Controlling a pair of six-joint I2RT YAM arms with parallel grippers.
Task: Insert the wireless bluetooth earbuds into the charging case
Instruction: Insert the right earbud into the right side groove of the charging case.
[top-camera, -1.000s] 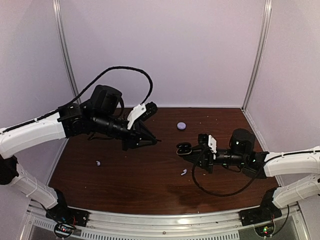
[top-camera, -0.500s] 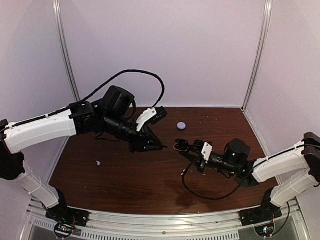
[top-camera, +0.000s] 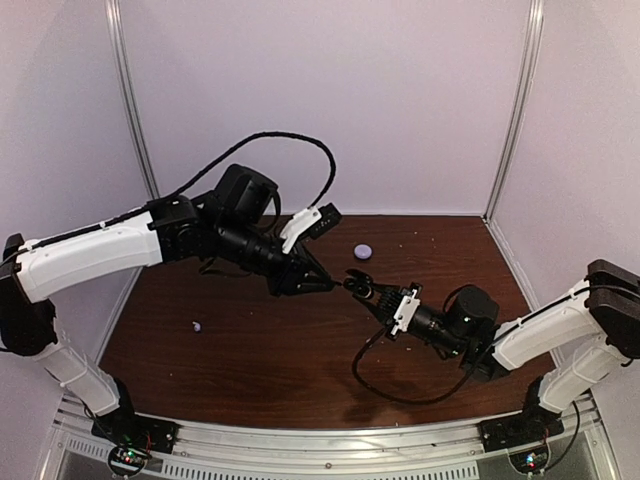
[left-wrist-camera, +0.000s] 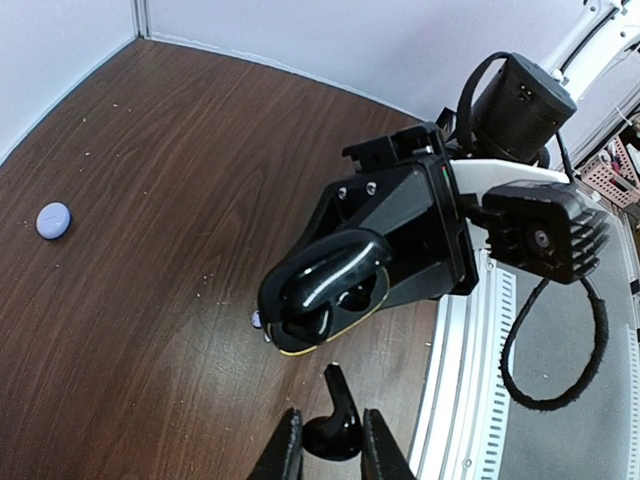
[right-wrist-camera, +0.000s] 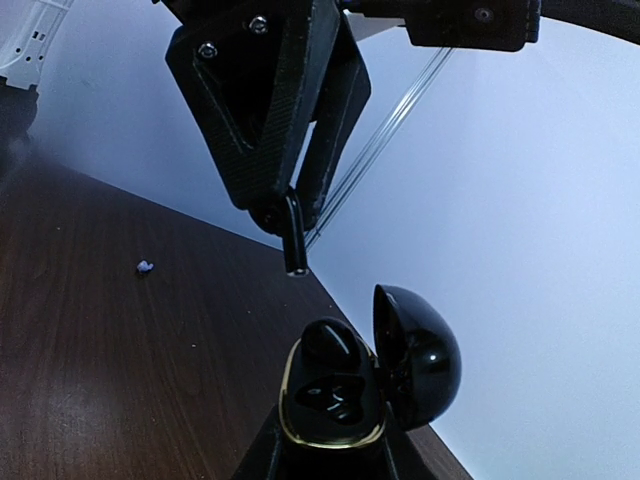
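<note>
- Your right gripper (top-camera: 366, 291) reaches in from the near right. It is clamped on the base of the black charging case (right-wrist-camera: 335, 405) and holds it clear of the dark wood table (top-camera: 250, 370).
- The case is open. Its glossy lid (right-wrist-camera: 418, 352) is hinged back to one side, and the gold-rimmed base faces the left gripper. A rounded dark shape sits at the far side of the base; you cannot tell whether it is a seated earbud.
- A tiny pale bit (left-wrist-camera: 258, 320) lies on the table, showing just beside the case's rim in the left wrist view.
- Your left gripper (left-wrist-camera: 330, 418) comes in from the left. It is pinched on the body of a black earbud (left-wrist-camera: 336, 438), with the stem pointing out past the fingertips.
- Earbud against case: the stem tip is near the open base but apart from it, and not in a well. In the right wrist view it hangs above and a little left of the rim.
- A small pale lavender piece (top-camera: 197, 326) lies on the table well to the left, apart from both arms.
- Farther back, a round pale lavender disc (top-camera: 363, 251) lies flat on the table beyond both grippers, with nothing touching it.
</note>
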